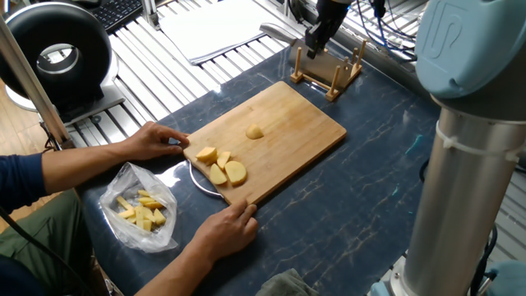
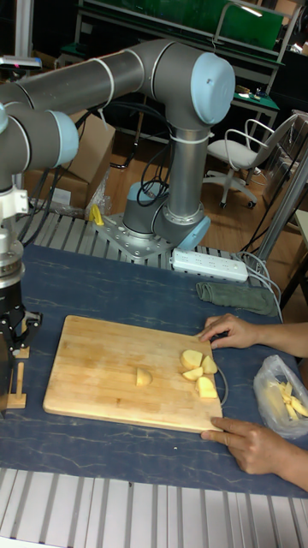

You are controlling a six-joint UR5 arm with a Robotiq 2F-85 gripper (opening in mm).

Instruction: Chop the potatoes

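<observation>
Several pale yellow potatoes (image 1: 220, 167) lie in a cluster at the near-left end of a bamboo cutting board (image 1: 296, 123), and one more piece (image 1: 256, 131) sits alone near the board's middle. In the tall view the cluster (image 2: 197, 368) is at the board's right end and the lone piece (image 2: 144, 377) is at its centre. My gripper (image 1: 314, 39) hangs dark and pointing down beyond the board's far end, just over a small wooden rack (image 1: 327, 70). In the tall view the gripper (image 2: 10, 341) is at the far left above the rack (image 2: 15, 381). Its finger gap is not readable.
A person's two hands (image 1: 156, 140) (image 1: 222, 230) hold the board's near-left end. A clear plastic bag of yellow pieces (image 1: 144, 210) lies beside them. A metal loop (image 1: 201, 182) sticks out under the board. My arm's column (image 1: 468, 181) stands at the right. In the tall view a power strip (image 2: 210, 265) and a cloth (image 2: 235, 295) lie behind.
</observation>
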